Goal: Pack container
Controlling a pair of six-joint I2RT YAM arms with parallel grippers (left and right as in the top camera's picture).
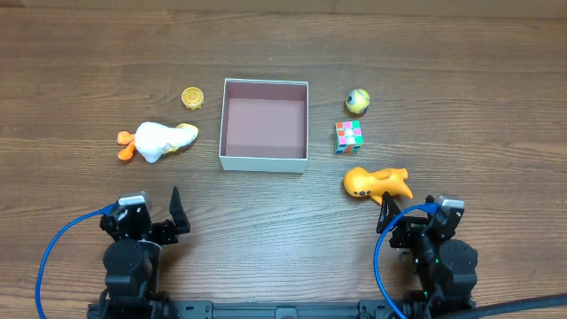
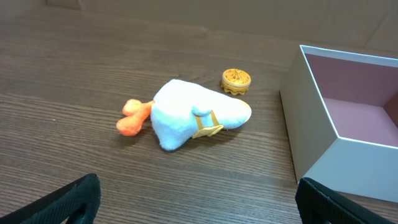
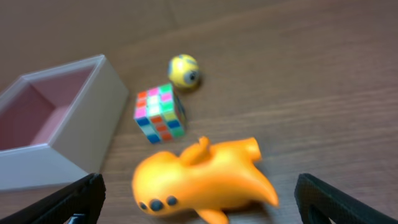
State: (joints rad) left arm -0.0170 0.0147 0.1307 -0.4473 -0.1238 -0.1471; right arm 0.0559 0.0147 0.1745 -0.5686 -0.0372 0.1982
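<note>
- We saw the container (image 1: pixel 263 163) sitting empty at centre, plush duck (image 1: pixel 159 140) to its left, orange toy (image 1: pixel 374 182) to its right, probably one for each arm.
- Both jaws stood wide, holding nothing.

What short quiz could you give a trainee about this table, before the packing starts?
1. True or false: the container already holds a toy.
2. Choose one: where does the white plush duck lie? A. Beside the container, on the left arm's side. B. Beside the container, on the right arm's side. C. Inside the container.
3. Short answer: which toy lies nearest the right gripper?

Key
1. False; its pink inside is bare.
2. A.
3. The orange toy.
</note>
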